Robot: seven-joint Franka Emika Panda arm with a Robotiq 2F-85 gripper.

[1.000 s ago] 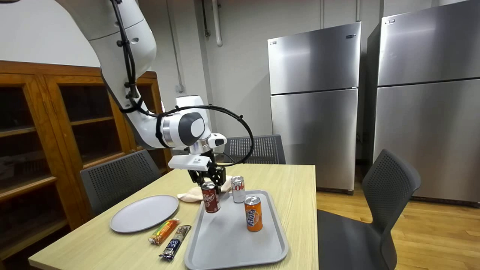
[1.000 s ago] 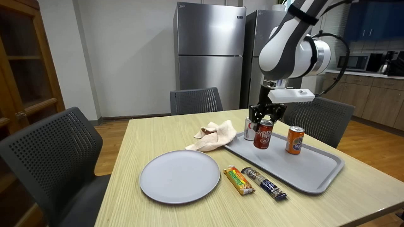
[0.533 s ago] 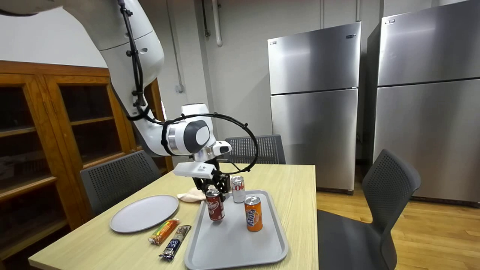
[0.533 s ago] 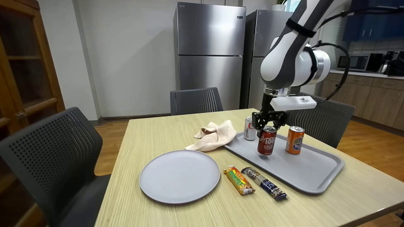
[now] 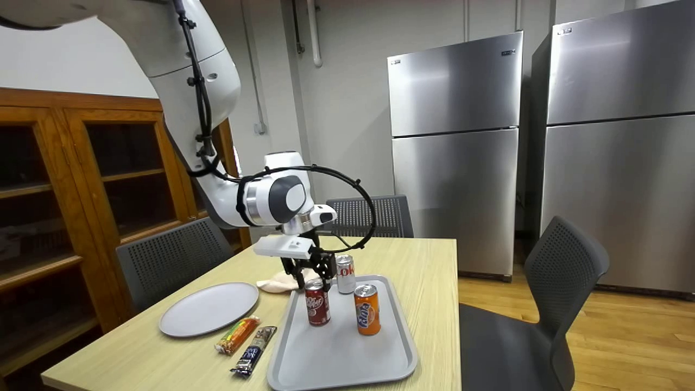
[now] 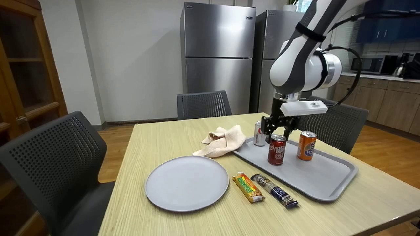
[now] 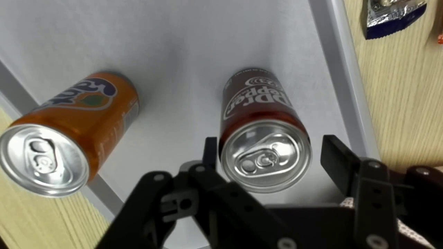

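Observation:
A dark red Dr Pepper can (image 7: pixel 258 100) stands upright on the grey tray (image 5: pixel 342 366). My gripper (image 7: pixel 271 148) is at its top, with the fingers (image 7: pixel 339 166) on opposite sides of the lid. In the wrist view a gap shows between can and finger on each side, narrower on the left. Both exterior views show the gripper (image 5: pixel 314 283) just over the red can (image 6: pixel 276 152). An orange Fanta can (image 7: pixel 79 114) stands on the tray beside it. A silver Coke can (image 6: pixel 259 136) is at the tray's far end, close behind the gripper and out of the wrist view.
A crumpled pale cloth (image 6: pixel 223 141) lies against the tray's corner. Beside the tray are two wrapped bars, one orange and yellow (image 6: pixel 248 187), one dark blue (image 6: pixel 275 191). A round grey plate (image 6: pixel 187 183) lies further along. Chairs (image 5: pixel 521 309) stand around the table.
The Dr Pepper can, held above the tray a second ago, has come down with the gripper and now rests on the tray. The fingers have parted from its sides.

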